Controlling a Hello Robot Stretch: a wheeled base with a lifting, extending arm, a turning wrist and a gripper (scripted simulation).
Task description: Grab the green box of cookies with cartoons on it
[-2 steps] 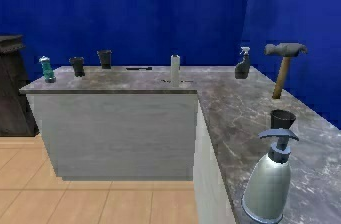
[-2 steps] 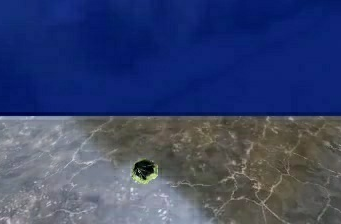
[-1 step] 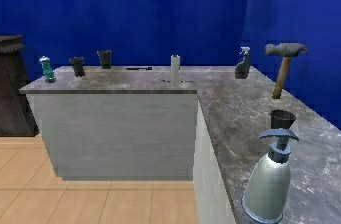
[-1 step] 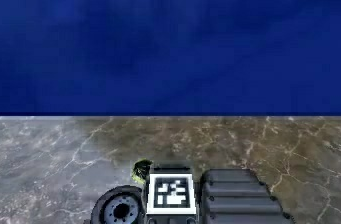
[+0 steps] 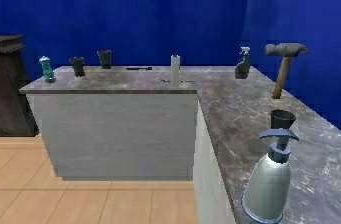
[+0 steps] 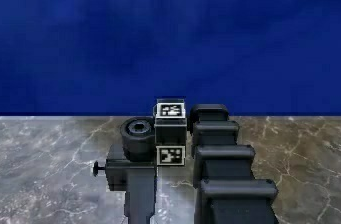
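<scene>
Inspection from the floor: the only candidate for the green box of cookies is a small green item (image 5: 46, 68) at the far left end of the counter (image 5: 128, 82). Its shape and any cartoons cannot be confirmed from here. The gripper (image 6: 113, 168) hangs over the marble top at the end of the arm (image 6: 228, 178). Its far end cannot be made out, so I cannot tell whether it holds anything. The main hazard, in my judgement, is misidentification, since a grab made without a closer look may take the wrong item. The second hazard is a collision. A large spray bottle (image 5: 270, 180) stands near the counter's front edge, and a hammer (image 5: 283, 62) stands on its handle nearby; a sweep of the arm along the top could topple either. As to containers, two dark cups (image 5: 77, 66) (image 5: 104, 59) stand just right of the green item and could be knocked during the reach. Their contents cannot be seen. A white bottle (image 5: 176, 67) and a small dark sprayer (image 5: 243, 64) stand further along, contents likewise unknown.
</scene>
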